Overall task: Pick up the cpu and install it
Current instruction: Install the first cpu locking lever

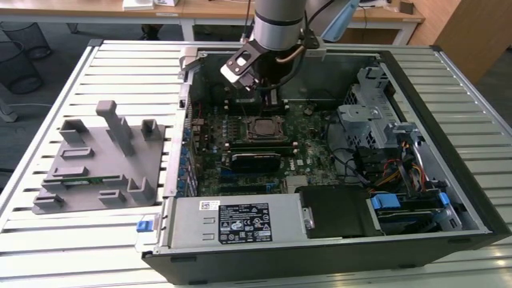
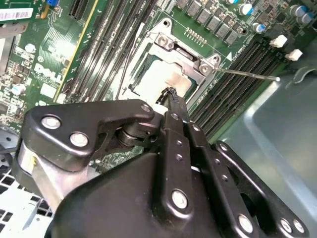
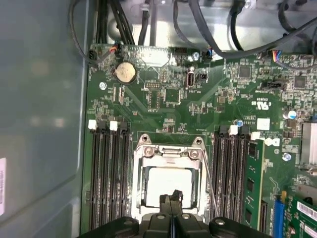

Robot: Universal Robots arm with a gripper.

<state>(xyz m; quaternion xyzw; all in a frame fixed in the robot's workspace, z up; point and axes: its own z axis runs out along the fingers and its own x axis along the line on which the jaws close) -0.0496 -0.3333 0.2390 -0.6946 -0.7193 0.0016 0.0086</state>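
The work surface is a pale table (image 1: 120,72) made of long metal slats with grooves between them, and soft, even light falls on it without strong shadows. Behind it, along the top of the exterior view, stands a row of light wooden desks (image 1: 96,9) with white legs, and a wooden panel (image 1: 472,30) closes the corner on the exterior view's right. On the exterior view's left the floor (image 1: 56,66) is dark grey, and two black wire mesh bins (image 1: 18,57) stand there close to each other beside the table.
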